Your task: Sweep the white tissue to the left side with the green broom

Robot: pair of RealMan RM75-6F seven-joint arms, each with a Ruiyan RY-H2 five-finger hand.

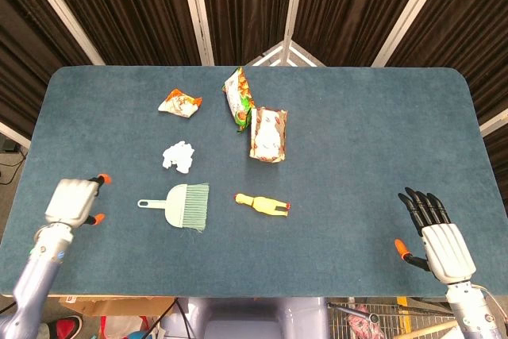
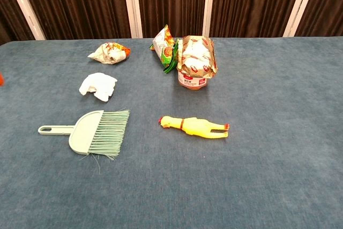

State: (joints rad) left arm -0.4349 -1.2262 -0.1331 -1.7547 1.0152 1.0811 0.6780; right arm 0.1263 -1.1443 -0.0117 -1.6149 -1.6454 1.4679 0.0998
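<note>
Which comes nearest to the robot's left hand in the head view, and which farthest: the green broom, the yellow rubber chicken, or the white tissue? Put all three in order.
From the left hand:
1. Green broom, handle end towards the hand.
2. White tissue, farther back.
3. Yellow rubber chicken, right of the broom.
</note>
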